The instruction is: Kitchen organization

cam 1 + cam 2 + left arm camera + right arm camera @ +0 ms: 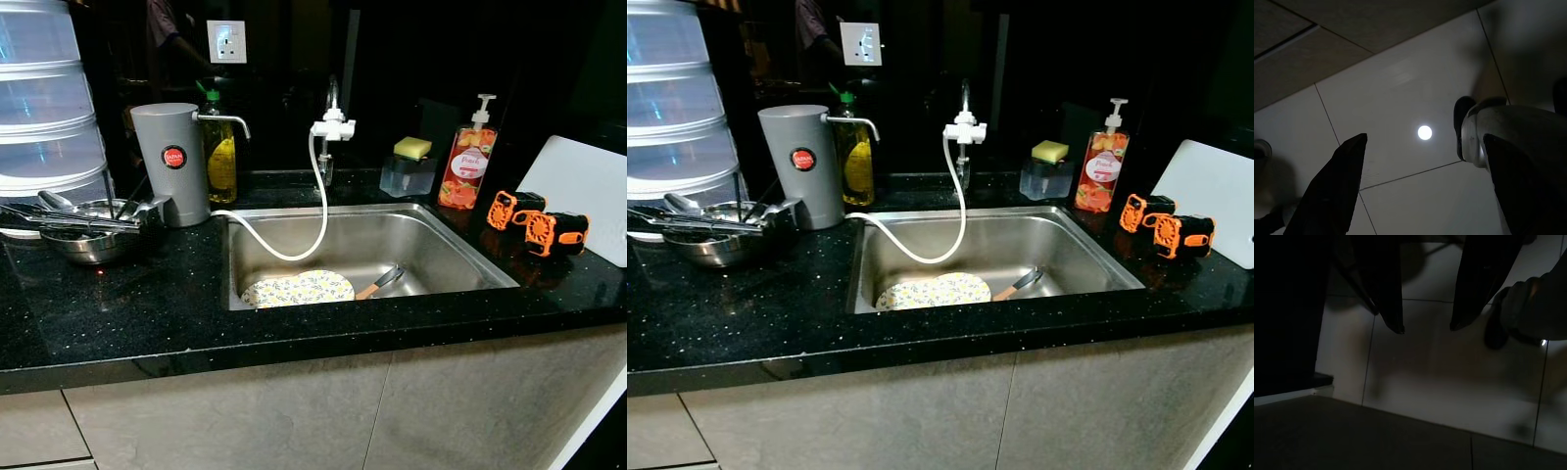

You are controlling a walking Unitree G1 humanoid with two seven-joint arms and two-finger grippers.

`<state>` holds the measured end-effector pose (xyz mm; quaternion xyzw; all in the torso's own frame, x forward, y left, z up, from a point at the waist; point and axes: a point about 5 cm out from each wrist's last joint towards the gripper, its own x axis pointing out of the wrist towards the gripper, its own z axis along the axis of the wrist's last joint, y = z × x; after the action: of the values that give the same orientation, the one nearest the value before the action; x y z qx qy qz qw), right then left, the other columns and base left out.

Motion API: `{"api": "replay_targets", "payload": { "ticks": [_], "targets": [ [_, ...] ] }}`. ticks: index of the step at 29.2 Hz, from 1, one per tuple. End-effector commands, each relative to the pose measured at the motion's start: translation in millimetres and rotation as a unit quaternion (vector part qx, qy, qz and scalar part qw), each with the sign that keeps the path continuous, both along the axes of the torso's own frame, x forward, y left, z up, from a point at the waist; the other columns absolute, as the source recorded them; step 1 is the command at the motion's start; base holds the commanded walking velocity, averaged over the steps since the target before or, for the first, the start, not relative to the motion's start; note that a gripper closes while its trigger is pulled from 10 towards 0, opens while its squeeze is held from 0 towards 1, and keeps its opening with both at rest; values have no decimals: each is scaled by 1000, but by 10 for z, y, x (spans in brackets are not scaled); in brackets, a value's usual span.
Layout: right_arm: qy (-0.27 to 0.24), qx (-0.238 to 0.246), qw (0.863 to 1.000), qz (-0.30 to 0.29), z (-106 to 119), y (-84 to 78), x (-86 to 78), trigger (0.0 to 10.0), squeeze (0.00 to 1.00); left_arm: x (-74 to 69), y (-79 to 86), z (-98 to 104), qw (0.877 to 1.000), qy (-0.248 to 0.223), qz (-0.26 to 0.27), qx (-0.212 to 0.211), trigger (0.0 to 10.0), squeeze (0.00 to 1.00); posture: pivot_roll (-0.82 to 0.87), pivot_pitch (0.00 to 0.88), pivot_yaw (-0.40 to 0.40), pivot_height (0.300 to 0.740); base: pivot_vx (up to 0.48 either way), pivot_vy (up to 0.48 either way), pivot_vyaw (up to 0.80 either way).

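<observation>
Both arms are hanging idle below counter height. The left gripper [1420, 186] is pointing at the tiled floor [1400, 98], fingers spread wide apart and holding nothing. The right gripper [1425, 325] is also aiming at floor tiles, its two fingers parted and empty.

Well above both grippers, the black counter [147, 313] is carrying everything. Nearest, in the sink [460, 250], a patterned plate [299, 289] is lying flat on the basin floor, with a wooden-handled utensil [382, 282] just beside it. A white hose [313, 211] is looping down into the basin from the tap [333, 122].

A steel bowl [88, 240] is holding tongs. Two orange gadgets [537, 223] are sitting near a white board [588, 191].

Farther back: grey water filter [171, 162], yellow liquid bottle [219, 157], sponge [412, 148] on its clear holder, soap pump bottle [468, 162], stacked plastic tiers [44, 108], and a wall socket [227, 41].
</observation>
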<state>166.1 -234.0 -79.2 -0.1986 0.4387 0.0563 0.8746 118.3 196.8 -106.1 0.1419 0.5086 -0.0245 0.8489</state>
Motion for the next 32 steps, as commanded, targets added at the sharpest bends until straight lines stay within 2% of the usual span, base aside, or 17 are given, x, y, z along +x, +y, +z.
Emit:
{"api": "replay_targets", "payload": {
  "ticks": [1, 5, 32],
  "targets": [
    [4, 0, 1000, -3, -5, 0, -5, 10000, 0, -36, 112, 1, 1000, 15, 0, 10, 10000, 0, -10, 0, -64, 740, 0, 0, 0],
    [7, 3, 1000, 2, -26, 46, -27, 10000, 0, -30, 192, 17, 1000, 18, 2, 14, 10000, 0, -6, 0, -65, 740, 0, 0, 0],
    [12, 3, 1000, 1, -37, 53, -42, 10000, 0, -27, 174, 13, 1000, 17, 6, 13, 10000, 0, -3, 0, -60, 740, 0, 0, 0]
  ]
}}
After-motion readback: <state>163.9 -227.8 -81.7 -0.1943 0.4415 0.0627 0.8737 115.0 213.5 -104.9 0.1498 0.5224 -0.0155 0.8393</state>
